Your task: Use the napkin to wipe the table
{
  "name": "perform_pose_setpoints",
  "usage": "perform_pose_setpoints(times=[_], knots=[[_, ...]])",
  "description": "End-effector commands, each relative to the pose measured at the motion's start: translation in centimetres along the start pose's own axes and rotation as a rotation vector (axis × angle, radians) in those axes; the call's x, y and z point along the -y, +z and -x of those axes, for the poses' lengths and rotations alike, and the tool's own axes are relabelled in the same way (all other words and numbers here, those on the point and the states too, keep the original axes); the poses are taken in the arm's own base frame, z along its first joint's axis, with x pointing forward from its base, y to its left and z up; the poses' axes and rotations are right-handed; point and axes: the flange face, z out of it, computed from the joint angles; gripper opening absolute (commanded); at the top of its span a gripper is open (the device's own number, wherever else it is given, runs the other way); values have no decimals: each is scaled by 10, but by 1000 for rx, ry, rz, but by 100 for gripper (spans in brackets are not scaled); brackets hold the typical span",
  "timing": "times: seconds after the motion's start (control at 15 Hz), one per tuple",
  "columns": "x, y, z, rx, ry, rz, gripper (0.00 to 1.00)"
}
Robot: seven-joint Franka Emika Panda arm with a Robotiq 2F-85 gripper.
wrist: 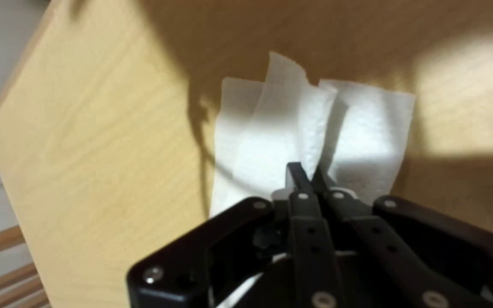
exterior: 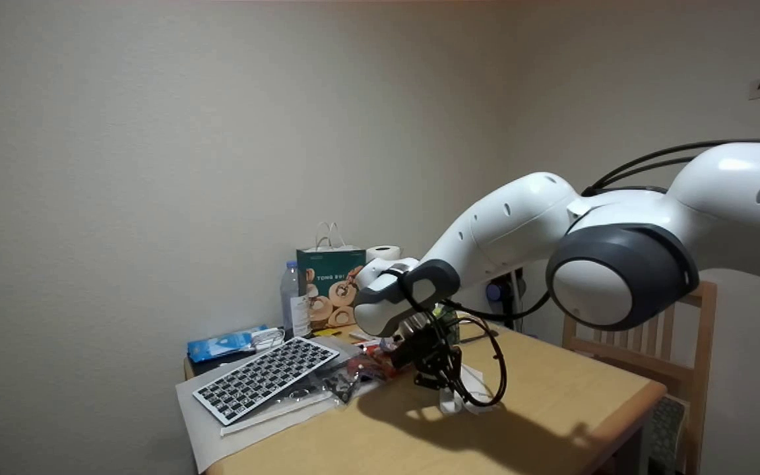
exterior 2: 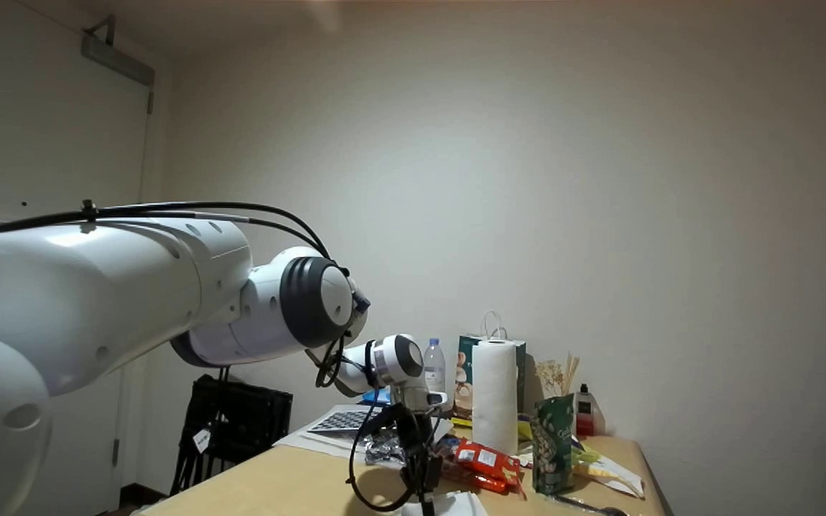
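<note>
The white napkin [wrist: 268, 132] is on the light tan table [wrist: 101, 171], creased, with a raised fold running up into the fingertips. My gripper [wrist: 308, 173] points down at it and is shut, pinching that fold. Part of the napkin lies hidden under the gripper in the wrist view. In both exterior views the napkin [exterior: 474, 382] appears as a small white patch below the gripper, partly covered by black cables in one place and cut by the lower picture edge in another, where the napkin [exterior 2: 462, 504] shows beside the fingers.
A keyboard [exterior: 266, 379] lies on white sheets along the table's side. Red packets [exterior 2: 488, 462], a paper-towel roll [exterior 2: 495, 398], a green pouch [exterior 2: 553, 444], a bottle [exterior: 293, 300] and a green bag [exterior: 330, 284] crowd the back. A wooden chair [exterior: 703, 369] stands by the table edge.
</note>
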Motion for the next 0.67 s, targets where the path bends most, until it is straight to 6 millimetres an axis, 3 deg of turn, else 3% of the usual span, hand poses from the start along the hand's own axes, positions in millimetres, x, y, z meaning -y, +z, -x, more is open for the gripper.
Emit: perform_pose_setpoints(times=[0.0,0.07,0.27,0.6], knots=[[11,1,0,-88,-169,-27,0],[6,-6,0,-47,-78,-7,1],[8,-8,-1,-68,-122,-12,0],[31,15,12,-19,-380,-41,0]])
